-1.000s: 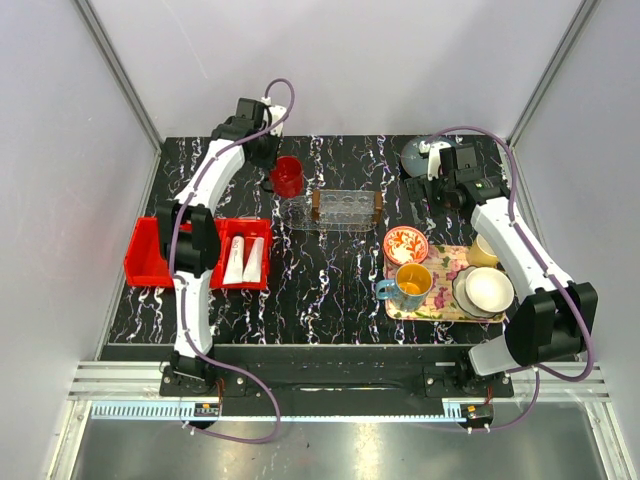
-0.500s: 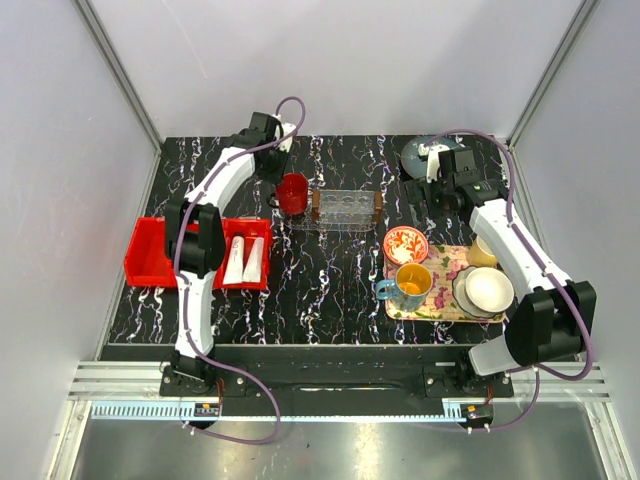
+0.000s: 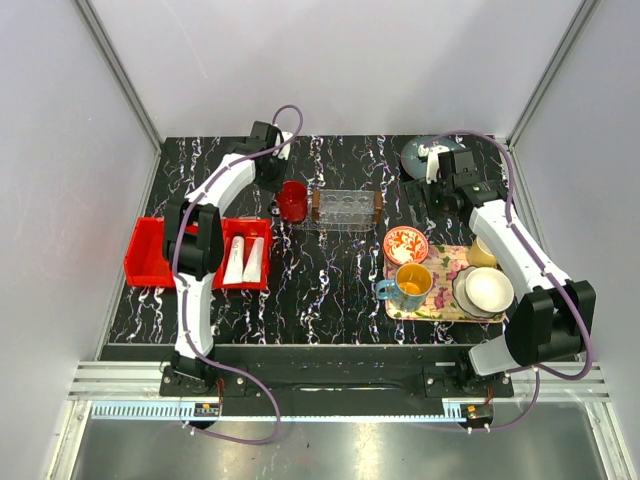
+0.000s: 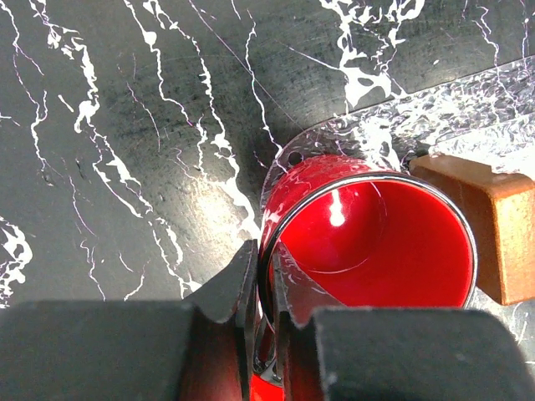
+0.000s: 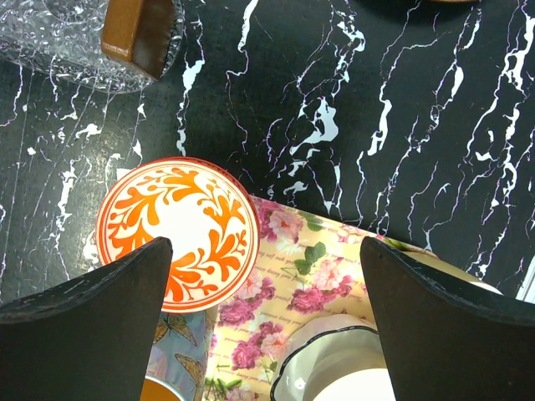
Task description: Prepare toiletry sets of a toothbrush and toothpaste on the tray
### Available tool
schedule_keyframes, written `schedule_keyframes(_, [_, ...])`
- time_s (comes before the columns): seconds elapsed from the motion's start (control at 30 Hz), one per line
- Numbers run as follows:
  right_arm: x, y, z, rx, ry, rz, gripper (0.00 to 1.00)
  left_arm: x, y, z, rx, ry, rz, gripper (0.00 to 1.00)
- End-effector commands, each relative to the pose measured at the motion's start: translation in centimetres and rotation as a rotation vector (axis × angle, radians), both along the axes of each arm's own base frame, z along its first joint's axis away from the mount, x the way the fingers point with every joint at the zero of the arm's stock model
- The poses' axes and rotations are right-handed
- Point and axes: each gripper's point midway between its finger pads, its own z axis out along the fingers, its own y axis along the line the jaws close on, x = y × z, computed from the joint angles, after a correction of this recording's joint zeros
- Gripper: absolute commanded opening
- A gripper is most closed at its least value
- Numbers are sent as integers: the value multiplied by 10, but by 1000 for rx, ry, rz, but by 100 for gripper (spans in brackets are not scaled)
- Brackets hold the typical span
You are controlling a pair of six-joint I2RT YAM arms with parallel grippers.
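Since a second ago, the left arm has carried the red cup (image 3: 292, 201) away from the back of the table (image 3: 330, 290) and closer to the front. The cup is now at the left end of the clear tray (image 3: 345, 212). The right arm is almost where it was.

The left claw (image 3: 284, 188) is squeezed nearly shut on the rim of the red cup. In the left wrist view, one finger (image 4: 238, 284) is on the outside of the cup and the other is inside. The shiny rim is pinched between them. The cup stands upright. Its bottom is over the bumpy clear plastic of the tray, just beside a brown wooden handle (image 4: 493, 225). I cannot tell if the cup rests on the tray or hangs just above it.

The right claw (image 3: 418, 205) is open wide and holds nothing. It hangs over the orange bowl (image 5: 180, 230), which sits on a corner of the flowery tray (image 5: 309, 276). The other wooden handle of the clear tray shows at the top of the right wrist view.

The two toothpaste tubes (image 3: 235, 260) lie side by side in the right part of the red bin (image 3: 150, 250). The bin is to the left of the clear tray and does not touch it. The tubes are not on the tray yet.
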Motion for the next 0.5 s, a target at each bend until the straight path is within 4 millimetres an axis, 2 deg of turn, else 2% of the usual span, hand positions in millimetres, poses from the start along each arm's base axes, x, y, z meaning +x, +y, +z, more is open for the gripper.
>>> schedule_keyframes(0.0, [4, 3, 14, 32, -56, 3, 100, 10, -8, 55, -57, -146, 41, 0])
schedule_keyframes(0.47, [5, 4, 11, 33, -47, 7, 100, 4, -8, 58, -41, -181, 50, 0])
